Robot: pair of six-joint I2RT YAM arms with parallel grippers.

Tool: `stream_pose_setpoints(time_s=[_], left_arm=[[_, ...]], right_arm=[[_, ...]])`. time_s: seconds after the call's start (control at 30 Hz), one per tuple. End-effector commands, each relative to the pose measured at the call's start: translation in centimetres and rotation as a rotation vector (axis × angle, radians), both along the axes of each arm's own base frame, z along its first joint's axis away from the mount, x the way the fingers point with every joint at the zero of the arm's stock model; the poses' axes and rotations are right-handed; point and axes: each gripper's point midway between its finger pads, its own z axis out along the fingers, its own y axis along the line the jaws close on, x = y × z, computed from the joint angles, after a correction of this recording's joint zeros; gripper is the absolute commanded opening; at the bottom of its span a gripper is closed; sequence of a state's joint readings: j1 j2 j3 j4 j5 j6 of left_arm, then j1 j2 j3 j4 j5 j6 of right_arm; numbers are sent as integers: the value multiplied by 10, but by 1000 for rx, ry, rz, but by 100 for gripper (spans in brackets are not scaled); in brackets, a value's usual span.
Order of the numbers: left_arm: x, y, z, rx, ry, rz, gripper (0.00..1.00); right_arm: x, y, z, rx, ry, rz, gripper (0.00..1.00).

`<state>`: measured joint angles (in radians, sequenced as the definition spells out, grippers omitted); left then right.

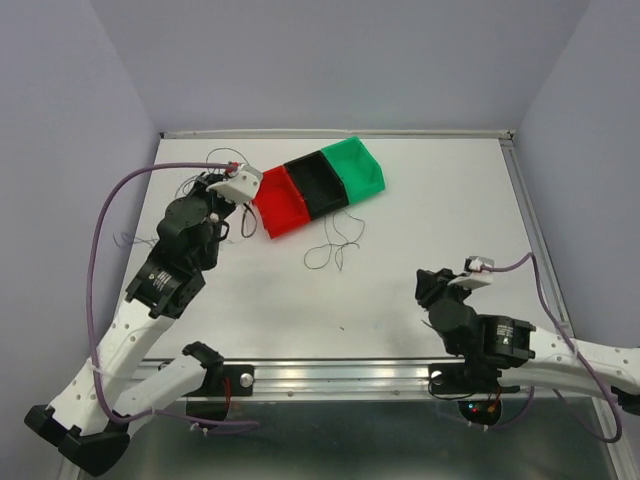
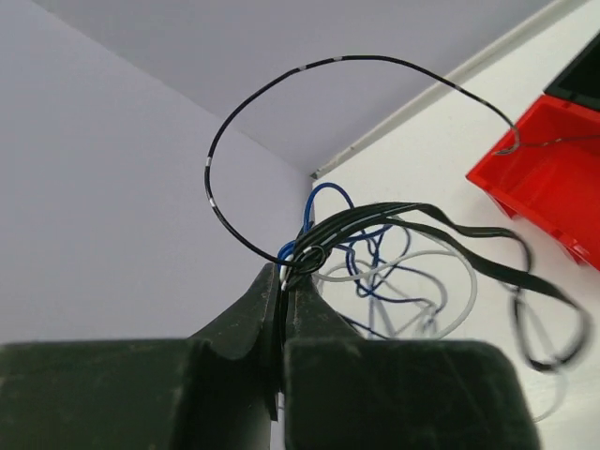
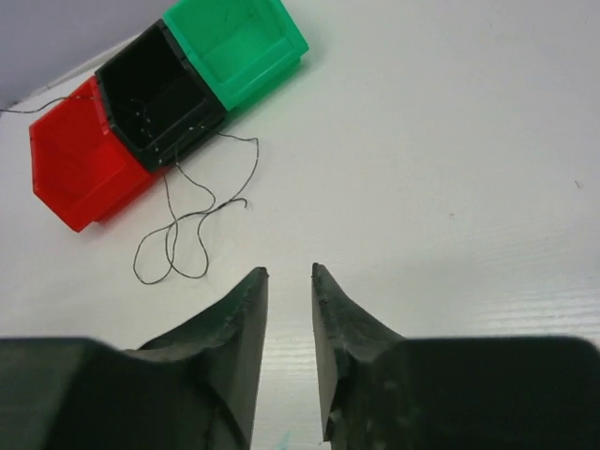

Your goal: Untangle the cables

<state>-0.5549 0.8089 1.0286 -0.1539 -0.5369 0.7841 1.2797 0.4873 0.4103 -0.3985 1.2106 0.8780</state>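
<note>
Cables [image 2: 360, 217] in left gripper [image 2: 286, 274]

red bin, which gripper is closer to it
Left. The left gripper is right beside the red bin, clamped on the cables; the right gripper is far off, front right.

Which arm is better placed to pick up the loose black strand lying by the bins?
Likely the right. The right gripper is empty, jaws slightly apart, pointing toward the loose strand. The left gripper is shut on the cable clump, so not free.
</note>
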Motion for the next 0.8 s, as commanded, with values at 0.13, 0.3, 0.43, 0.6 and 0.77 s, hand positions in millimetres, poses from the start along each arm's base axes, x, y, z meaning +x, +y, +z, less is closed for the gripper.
stream_pose_setpoints(time_s=[0.13, 0.3, 0.43, 0.6, 0.77], left_arm=[[-17, -18, 16, -54, 61, -147, 0], [-32, -41, 3, -49, 139, -316, 0], [-51, -61, -14, -17, 225, -480, 0], [-72, -79, -30, 29, 313, -640, 0], [-104, -90, -43, 112, 425, -819, 0]], right_arm=[[8, 63, 37, -191, -43, 206, 70], [12, 103, 58, -287, -136, 350, 79], [17, 116, 80, -359, -200, 391, 77], [32, 131, 102, -371, -244, 437, 76], [46, 171, 115, -438, -334, 634, 76]])
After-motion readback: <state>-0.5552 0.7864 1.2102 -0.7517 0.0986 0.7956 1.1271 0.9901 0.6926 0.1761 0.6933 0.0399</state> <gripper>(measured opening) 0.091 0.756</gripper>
